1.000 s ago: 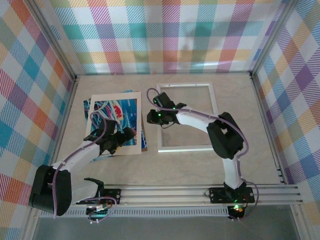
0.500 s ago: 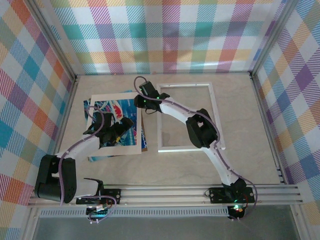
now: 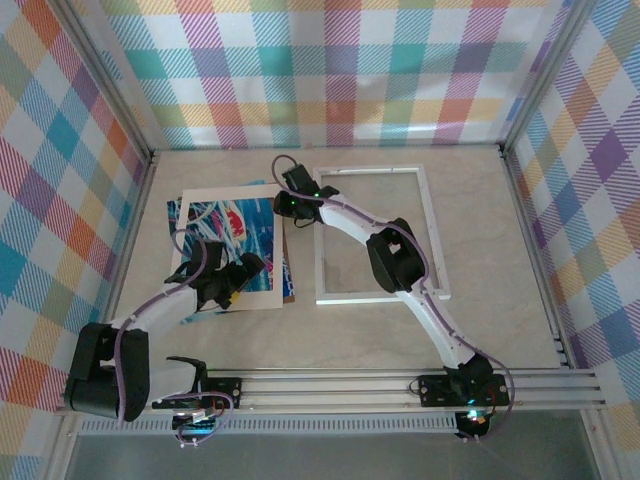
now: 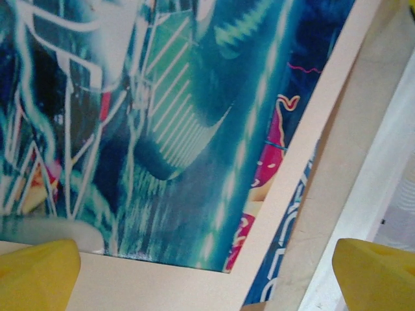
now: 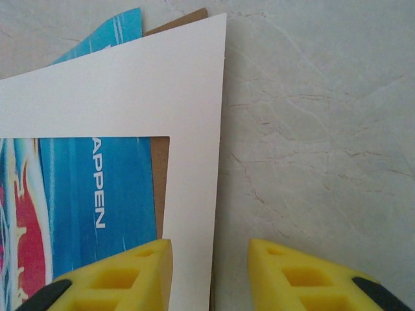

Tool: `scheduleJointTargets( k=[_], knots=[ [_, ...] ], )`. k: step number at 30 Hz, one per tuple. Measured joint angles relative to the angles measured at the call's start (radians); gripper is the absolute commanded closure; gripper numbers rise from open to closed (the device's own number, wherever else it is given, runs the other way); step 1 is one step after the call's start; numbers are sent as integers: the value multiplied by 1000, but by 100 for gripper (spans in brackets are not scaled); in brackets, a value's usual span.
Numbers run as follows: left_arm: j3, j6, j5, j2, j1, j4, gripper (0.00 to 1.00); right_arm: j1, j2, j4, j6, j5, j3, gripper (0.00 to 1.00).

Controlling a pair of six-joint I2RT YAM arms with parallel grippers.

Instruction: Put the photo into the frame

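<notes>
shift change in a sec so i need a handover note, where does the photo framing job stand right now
Left gripper: jaws wide open, holding nothing, over the near part of the cream mat.
Right gripper: jaws partly open, holding nothing, straddling the mat's frame-side edge near its far corner.
Photo: flat on the table under the mat, left of the frame.
Done: photo not yet in the frame.
Left: clear the mat, lift the photo, lay it in the frame.
</notes>
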Motion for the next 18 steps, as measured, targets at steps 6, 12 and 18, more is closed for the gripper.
scheduleJointTargets(
  k=[6, 12, 18],
  knots=[
    [0, 1, 0, 10, 0, 10, 0, -4, 21, 0, 8, -34, 26, 65],
    [-3, 4, 11, 27, -2, 42, 0, -7, 53, 25, 34, -83, 69, 66],
    [-3, 8, 20, 39, -2, 59, 0, -11, 63, 52, 56, -117, 72, 66]
  ],
)
